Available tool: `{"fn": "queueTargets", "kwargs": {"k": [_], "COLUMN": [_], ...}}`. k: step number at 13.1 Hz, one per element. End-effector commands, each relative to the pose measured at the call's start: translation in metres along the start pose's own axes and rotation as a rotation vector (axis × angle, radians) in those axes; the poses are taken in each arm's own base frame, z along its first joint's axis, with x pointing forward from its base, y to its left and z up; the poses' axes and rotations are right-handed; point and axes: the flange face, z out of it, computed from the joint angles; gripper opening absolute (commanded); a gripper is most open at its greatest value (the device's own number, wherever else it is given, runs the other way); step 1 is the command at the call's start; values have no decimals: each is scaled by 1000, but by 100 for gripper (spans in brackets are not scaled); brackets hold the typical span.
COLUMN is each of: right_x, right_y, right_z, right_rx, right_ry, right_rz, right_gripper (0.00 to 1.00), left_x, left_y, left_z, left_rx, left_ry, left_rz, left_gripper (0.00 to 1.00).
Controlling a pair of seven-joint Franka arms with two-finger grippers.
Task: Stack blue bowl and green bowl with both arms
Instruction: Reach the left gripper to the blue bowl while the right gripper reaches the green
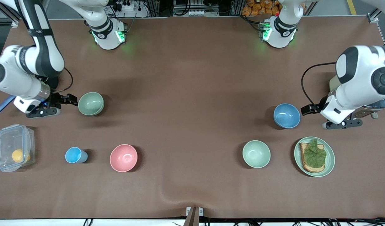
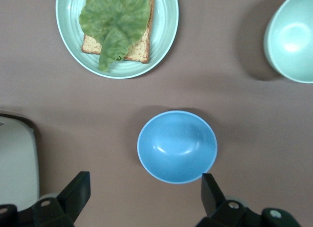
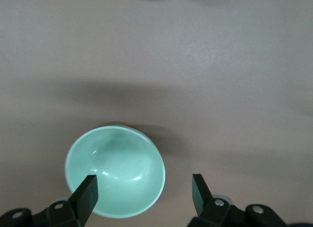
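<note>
In the front view, nearest the camera we saw a round matte pink bowl (image 1: 123, 158), a small light-blue cup (image 1: 75, 155), a pale mint-green bowl (image 1: 256, 153) and a flat green plate (image 1: 329, 163) carrying toast topped with a lettuce leaf. The round matte sage-green bowl (image 1: 91, 103) sat farther from the camera, toward the right arm's end, with the right gripper (image 1: 66, 99) raised just beside it, apart from the rim. The round matte medium-blue bowl (image 1: 286, 115) stood toward the left arm's end, the left gripper (image 1: 309, 109) just beside it. In the left wrist view, we found the left gripper (image 2: 145, 190) with fingers spread wide, empty, the blue bowl (image 2: 177, 146) upright between and ahead of them. In the right wrist view, the right gripper (image 3: 145, 192) likewise had its fingers parted, holding nothing, one fingertip overlapping the green bowl (image 3: 115, 171).
</note>
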Motion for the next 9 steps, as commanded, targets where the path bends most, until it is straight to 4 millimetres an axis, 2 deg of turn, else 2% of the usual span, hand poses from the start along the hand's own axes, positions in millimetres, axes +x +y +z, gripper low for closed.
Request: {"fn": "queueTargets", "kwargs": {"k": [1, 3, 4, 6, 7, 8, 9], "right_x": [-10, -13, -16, -23, -24, -24, -23], "right_y": [9, 15, 13, 8, 7, 7, 4], "right_z": [40, 56, 64, 87, 94, 96, 96], "right_rx": [0, 8, 6, -3, -4, -5, -5], "right_ry": [4, -12, -7, 19, 22, 24, 24], "right_rz": [-30, -31, -34, -38, -41, -41, -44], "right_gripper": [83, 74, 72, 58, 37, 21, 0], "left_x": [14, 22, 24, 26, 25, 22, 17], "left_y": [-11, -11, -23, -42, -51, -53, -51], "left_z": [39, 73, 86, 104, 112, 115, 119], "left_rx": [2, -10, -17, -27, -31, -31, -32], "left_ry": [-7, -23, -31, -46, -59, -68, -79], "left_rz": [14, 21, 12, 46, 42, 45, 46], "left_gripper": [100, 100, 100, 100, 100, 100, 100]}}
